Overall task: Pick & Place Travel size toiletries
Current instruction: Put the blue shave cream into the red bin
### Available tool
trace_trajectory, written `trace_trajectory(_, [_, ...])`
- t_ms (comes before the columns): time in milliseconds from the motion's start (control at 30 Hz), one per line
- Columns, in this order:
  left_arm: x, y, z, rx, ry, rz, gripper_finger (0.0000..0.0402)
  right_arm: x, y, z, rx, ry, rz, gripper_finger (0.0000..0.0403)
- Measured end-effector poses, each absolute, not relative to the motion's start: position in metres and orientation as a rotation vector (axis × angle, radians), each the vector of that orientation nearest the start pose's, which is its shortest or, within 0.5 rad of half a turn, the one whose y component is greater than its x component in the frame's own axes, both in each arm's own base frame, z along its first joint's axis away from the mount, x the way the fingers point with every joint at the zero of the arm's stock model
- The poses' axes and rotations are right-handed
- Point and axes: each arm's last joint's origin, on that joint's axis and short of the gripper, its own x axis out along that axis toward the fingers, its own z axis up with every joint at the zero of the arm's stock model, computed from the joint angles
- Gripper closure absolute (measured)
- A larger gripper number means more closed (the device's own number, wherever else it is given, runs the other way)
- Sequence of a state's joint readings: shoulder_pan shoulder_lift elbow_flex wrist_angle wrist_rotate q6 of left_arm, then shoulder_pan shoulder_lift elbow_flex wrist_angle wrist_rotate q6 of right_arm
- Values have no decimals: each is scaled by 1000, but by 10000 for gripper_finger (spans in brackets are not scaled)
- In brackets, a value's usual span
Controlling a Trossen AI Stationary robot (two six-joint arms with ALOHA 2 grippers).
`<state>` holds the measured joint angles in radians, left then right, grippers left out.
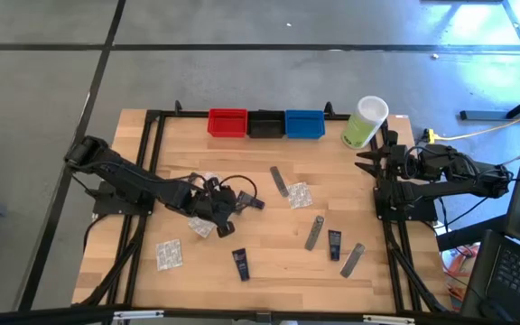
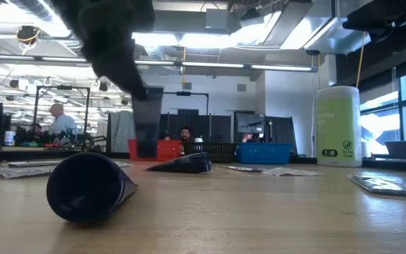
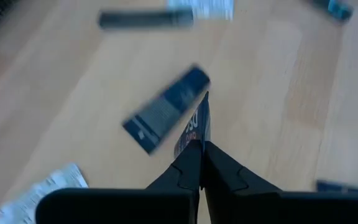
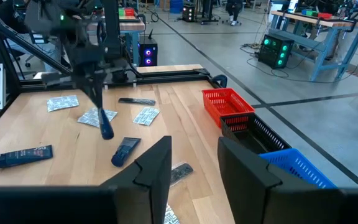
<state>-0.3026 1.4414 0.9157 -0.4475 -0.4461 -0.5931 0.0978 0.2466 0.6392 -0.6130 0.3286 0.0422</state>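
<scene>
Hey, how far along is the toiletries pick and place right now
Nothing looks done: no toiletries visible in the red bin. In hand: the left gripper is shut on a navy tube, lifted off the table. Left: other tubes, grey sachets and clear packets scattered on the table. The right gripper waits open near the green container.

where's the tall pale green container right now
In the high view, the pale-green container stands upright at the table's far right corner, just right of the blue bin and beside the right gripper.

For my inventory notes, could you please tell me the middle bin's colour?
Black; the middle plastic bin shows best from above.
</scene>
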Motion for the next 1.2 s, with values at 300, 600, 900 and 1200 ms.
trace_trajectory(300, [258, -28, 259, -179, 655, 506, 398, 61, -3, 296, -5, 211, -235, 258])
trace_trajectory(600, [253, 40, 285, -185, 512, 593, 398, 61, -3, 296, -5, 211, -235, 271])
trace_trajectory(900, [246, 101, 289, -146, 450, 736, 398, 61, -3, 296, -5, 211, -235, 291])
trace_trajectory(1200, [244, 159, 275, -175, 421, 789, 398, 61, -3, 296, -5, 211, -235, 306])
